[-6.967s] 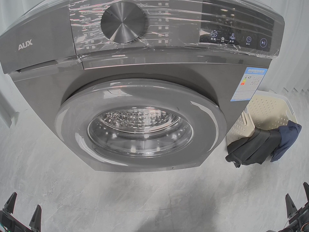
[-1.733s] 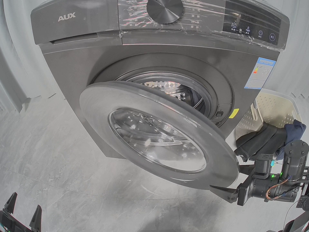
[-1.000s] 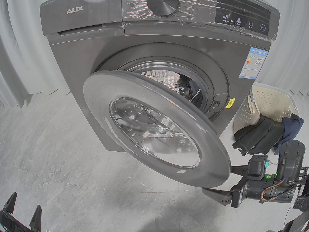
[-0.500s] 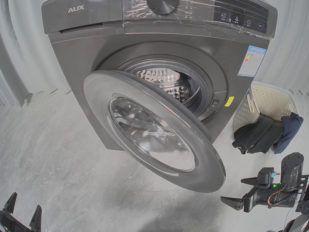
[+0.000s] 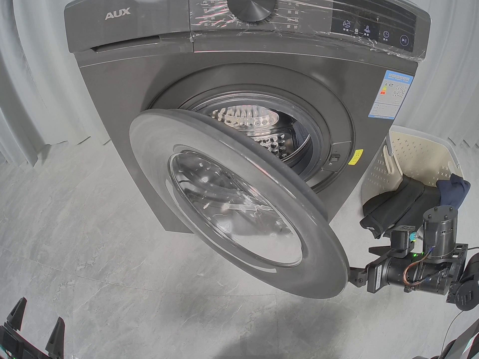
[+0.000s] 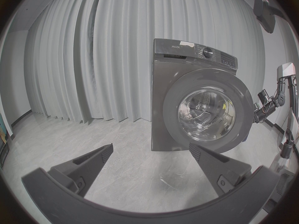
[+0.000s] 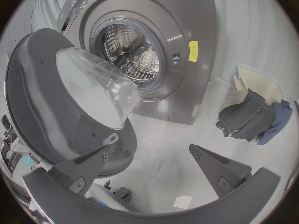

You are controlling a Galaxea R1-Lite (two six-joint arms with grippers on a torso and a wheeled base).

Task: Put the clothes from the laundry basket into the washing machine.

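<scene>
Lower left of the head view, my left gripper (image 5: 41, 309) hangs spread, holding nothing. Its wrist camera adds the curtain (image 6: 93, 63) beside the washing machine (image 5: 124, 90). Centre frame, the door (image 5: 319, 260) stands swung open with the drum (image 5: 249, 118) showing. The head view gives me the door's outer face, the right wrist view its clear inner bowl (image 7: 96, 91). Lower right, my right gripper (image 5: 361, 264) is spread and empty, one finger at the door's rim. Far right, clothes (image 5: 399, 205) drape over the laundry basket (image 5: 424, 149).
</scene>
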